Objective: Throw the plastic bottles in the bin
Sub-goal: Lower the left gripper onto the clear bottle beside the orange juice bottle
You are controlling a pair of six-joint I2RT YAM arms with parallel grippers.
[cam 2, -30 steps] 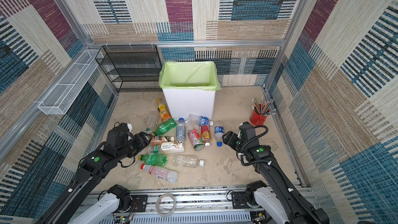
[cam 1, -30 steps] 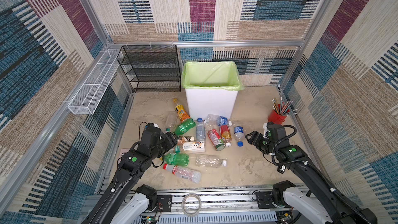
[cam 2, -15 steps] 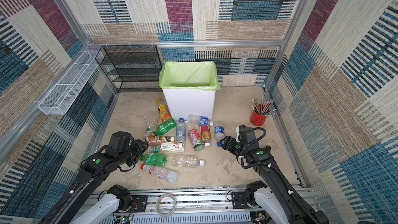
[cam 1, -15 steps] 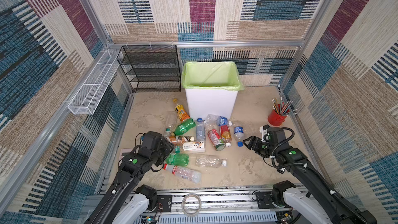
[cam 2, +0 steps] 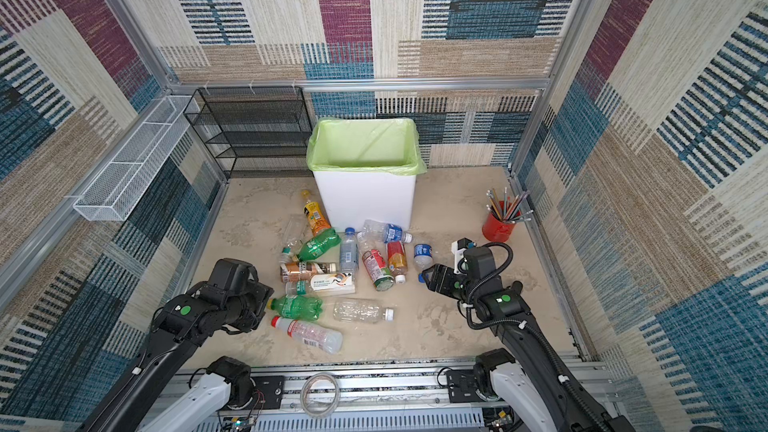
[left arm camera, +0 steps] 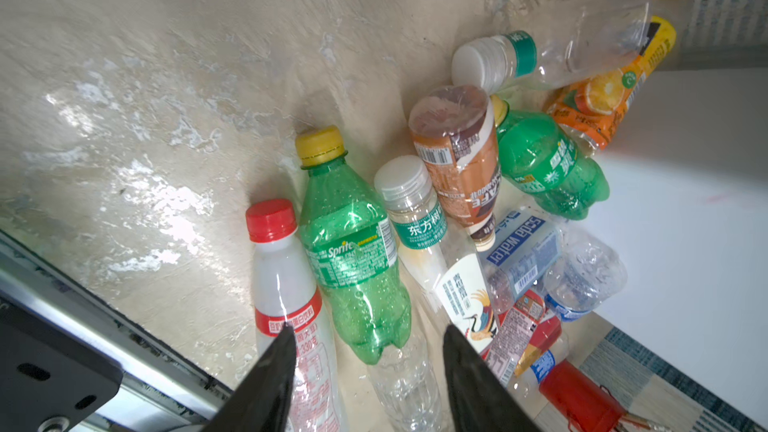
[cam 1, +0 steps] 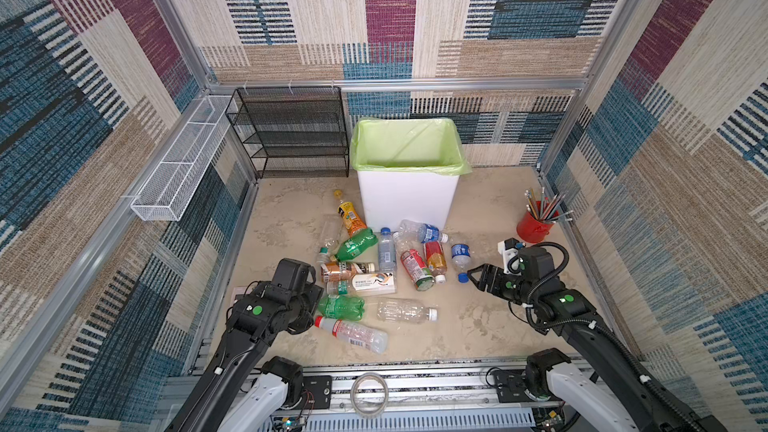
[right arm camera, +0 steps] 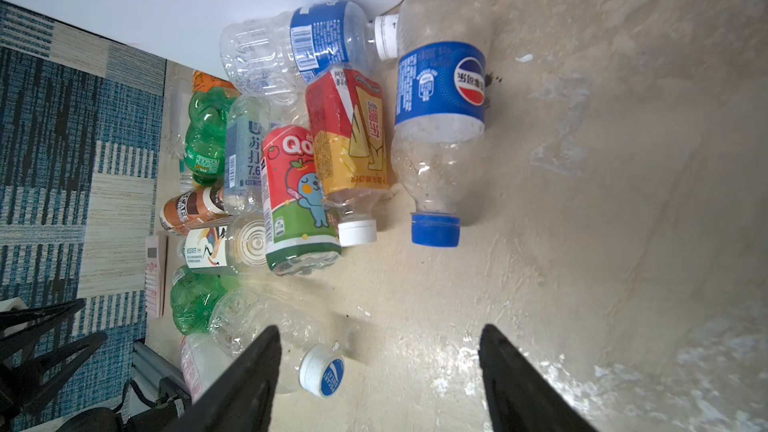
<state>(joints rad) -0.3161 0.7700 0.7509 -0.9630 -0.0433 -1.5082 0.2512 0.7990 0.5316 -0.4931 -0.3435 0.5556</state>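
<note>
While left claw (left arm camera: 368, 330) and right claw (right arm camera: 379, 328) gape empty, Pepsi bottle (right arm camera: 440, 118) lies flat, blue cap (right arm camera: 435, 229) pointing away from bin (cam 1: 407, 201).

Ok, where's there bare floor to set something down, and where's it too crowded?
Bare floor: between the bin and the red pencil cup; in front of the black rack, left of the bin; and front right, past the clear white-capped bottle. The plastic bottles crowd the middle, in front of the bin.
</note>
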